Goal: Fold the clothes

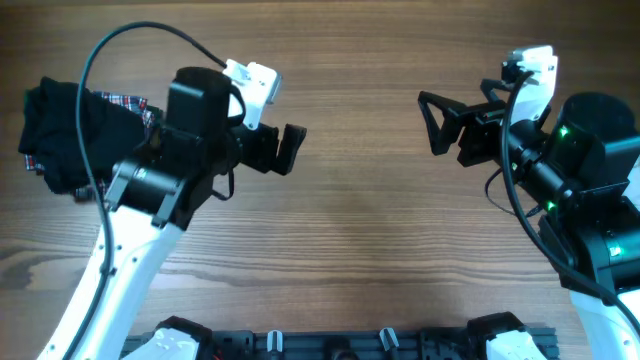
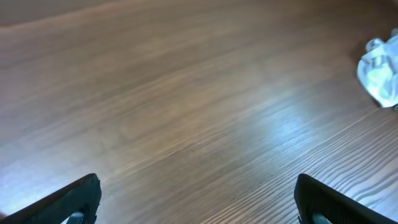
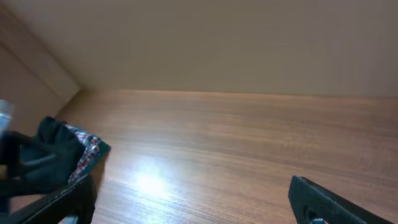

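Observation:
The clothes lie in a heap at the table's far left: a black garment (image 1: 58,135) on top, with a red-white-navy plaid one (image 1: 132,104) showing under its right side. The right wrist view shows the same black garment (image 3: 55,144) and plaid (image 3: 88,153) at its left. My left gripper (image 1: 288,148) is open to the right of the heap, over bare wood, its fingers (image 2: 73,200) wide apart around nothing. Across the table, my right gripper (image 1: 431,124) faces left, open and empty, one of its fingers (image 3: 333,202) showing at the lower right.
A crumpled white and pale-blue cloth (image 2: 380,70) shows at the right edge of the left wrist view. The wooden table (image 1: 350,240) is bare between the two grippers. A wall (image 3: 217,43) rises behind the table's far edge. A black rail (image 1: 380,345) runs along the near edge.

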